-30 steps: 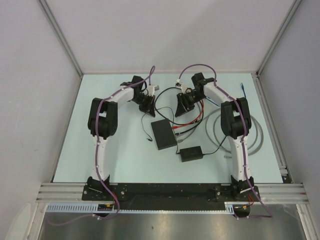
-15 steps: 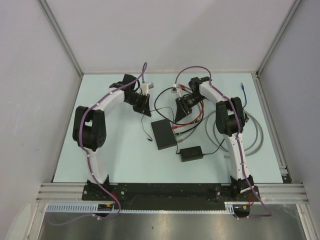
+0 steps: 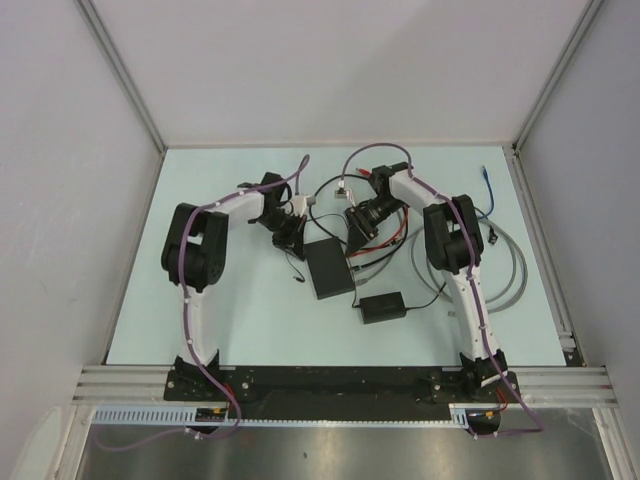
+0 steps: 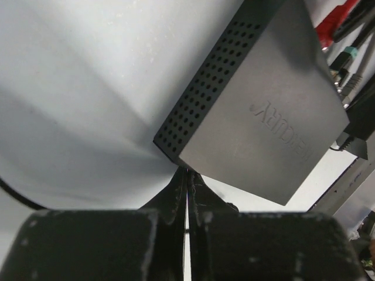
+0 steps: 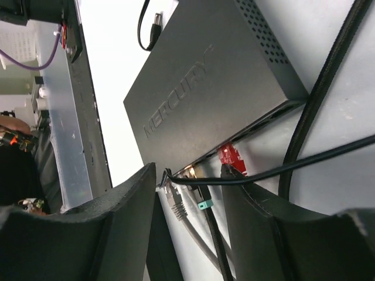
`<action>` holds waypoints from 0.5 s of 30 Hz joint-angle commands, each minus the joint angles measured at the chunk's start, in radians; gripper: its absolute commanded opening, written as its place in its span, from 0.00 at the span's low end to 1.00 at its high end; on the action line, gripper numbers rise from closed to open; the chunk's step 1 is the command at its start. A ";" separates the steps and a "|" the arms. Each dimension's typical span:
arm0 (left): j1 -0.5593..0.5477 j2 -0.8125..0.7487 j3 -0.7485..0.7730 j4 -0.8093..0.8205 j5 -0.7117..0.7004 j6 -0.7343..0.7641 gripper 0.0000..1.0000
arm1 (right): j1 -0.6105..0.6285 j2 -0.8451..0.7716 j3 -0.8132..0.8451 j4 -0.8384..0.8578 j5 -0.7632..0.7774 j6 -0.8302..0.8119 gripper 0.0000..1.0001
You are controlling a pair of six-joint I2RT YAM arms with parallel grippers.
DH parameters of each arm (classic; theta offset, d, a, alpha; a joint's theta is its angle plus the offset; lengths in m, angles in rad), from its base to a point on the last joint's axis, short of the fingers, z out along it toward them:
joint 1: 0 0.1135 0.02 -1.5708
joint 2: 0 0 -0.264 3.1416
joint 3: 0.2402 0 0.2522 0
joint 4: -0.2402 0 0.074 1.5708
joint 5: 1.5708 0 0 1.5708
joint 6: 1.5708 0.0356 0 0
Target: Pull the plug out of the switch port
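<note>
The switch [image 3: 330,268] is a flat matte-black box at the table's middle. It also shows in the left wrist view [image 4: 263,105] and the right wrist view [image 5: 205,82]. Its port edge faces right and holds a red plug [image 5: 232,158], a black plug with a teal tab [image 5: 204,203] and a grey plug [image 5: 176,202]. My right gripper [image 5: 190,175] is open just off that edge, with its fingers either side of the plugs and a thin black cable across its tips. In the top view it [image 3: 358,232] sits at the switch's far right corner. My left gripper [image 4: 187,172] is shut and empty, with its tips at the switch's far left corner [image 3: 292,240].
A smaller black power-adapter brick [image 3: 383,306] lies near the switch's front right. A grey cable coil [image 3: 505,262] lies to the right, with a blue cable [image 3: 487,185] behind it. A loose black barrel plug [image 5: 153,26] lies left of the switch. Red and black cables cross behind it.
Both grippers have come nearer to the switch. The left one now sits at its far left corner and the right one at its port edge.
</note>
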 commanded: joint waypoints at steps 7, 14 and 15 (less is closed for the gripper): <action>-0.029 0.069 0.102 -0.002 -0.009 0.026 0.00 | -0.042 -0.006 -0.010 0.161 -0.054 0.111 0.52; -0.029 0.115 0.227 -0.034 -0.040 0.057 0.00 | -0.053 0.017 0.005 0.180 -0.014 0.108 0.48; -0.027 0.106 0.227 -0.039 -0.041 0.060 0.00 | -0.051 0.020 0.007 0.180 -0.011 0.108 0.46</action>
